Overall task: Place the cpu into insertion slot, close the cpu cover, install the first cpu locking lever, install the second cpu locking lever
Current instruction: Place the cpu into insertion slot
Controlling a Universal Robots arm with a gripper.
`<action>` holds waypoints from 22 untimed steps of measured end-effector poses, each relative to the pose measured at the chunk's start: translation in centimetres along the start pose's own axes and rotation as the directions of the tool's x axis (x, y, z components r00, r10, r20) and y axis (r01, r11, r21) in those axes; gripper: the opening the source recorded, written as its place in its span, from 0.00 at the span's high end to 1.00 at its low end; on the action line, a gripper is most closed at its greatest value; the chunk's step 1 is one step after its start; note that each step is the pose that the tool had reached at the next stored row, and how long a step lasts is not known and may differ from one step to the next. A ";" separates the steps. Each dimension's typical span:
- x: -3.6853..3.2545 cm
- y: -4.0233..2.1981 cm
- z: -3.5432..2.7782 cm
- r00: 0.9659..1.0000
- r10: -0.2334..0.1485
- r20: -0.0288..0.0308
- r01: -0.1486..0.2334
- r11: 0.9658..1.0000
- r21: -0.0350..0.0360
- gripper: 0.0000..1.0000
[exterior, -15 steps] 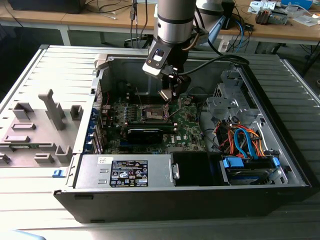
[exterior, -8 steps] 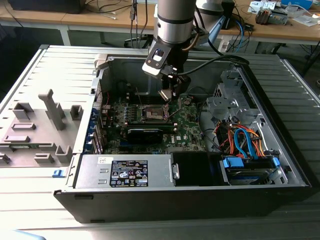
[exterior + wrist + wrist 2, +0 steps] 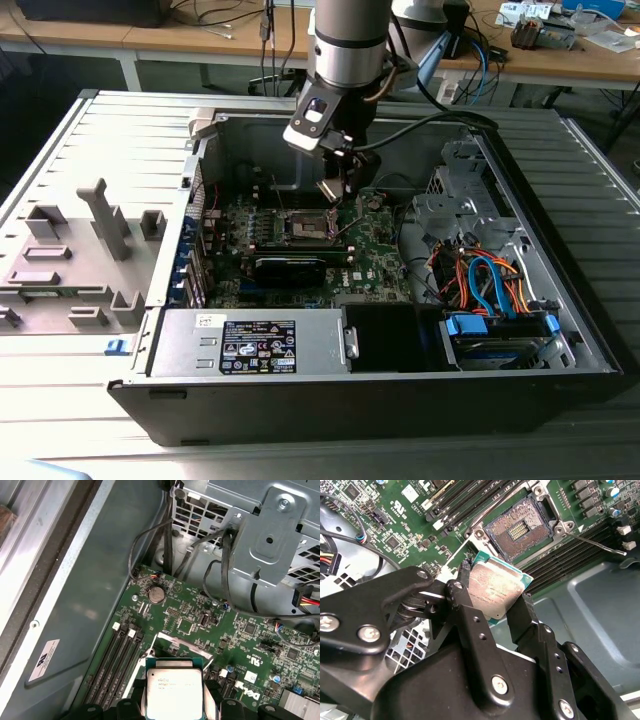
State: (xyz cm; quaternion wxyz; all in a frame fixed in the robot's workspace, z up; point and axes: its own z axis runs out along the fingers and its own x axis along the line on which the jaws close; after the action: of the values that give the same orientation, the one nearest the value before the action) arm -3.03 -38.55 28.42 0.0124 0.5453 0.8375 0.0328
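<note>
Power supply sticker [image 3: 257, 347]: black, with white print and small marks, sat on the side of the silver power supply [image 3: 320, 340] in the exterior view; wording too small to read.
White tag [image 3: 210, 320]: sat just beside the black sticker on the same box; print not legible.
Cpu [image 3: 173, 687]: carried several faint dark lines of print on its metal top in both wrist views; could not be made out.
Case wall sticker [image 3: 44, 660]: white, with a round dark mark and fine lines, stuck on the grey case wall [image 3: 100, 580]; unread.
Circuit board [image 3: 225, 652]: had white silk-screen codes scattered over the green; too fine to read.
</note>
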 end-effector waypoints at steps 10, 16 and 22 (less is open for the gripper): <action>0.00 0.00 0.05 0.999 0.032 0.006 -0.032 0.999 0.001 0.46; 0.00 -0.01 0.07 0.999 0.048 0.011 -0.048 0.999 0.002 0.46; 0.00 0.00 0.08 0.998 0.059 0.012 -0.059 0.998 0.002 0.46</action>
State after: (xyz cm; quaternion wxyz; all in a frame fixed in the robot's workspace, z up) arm -3.02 -38.55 28.34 0.0158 0.5700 0.8210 0.0288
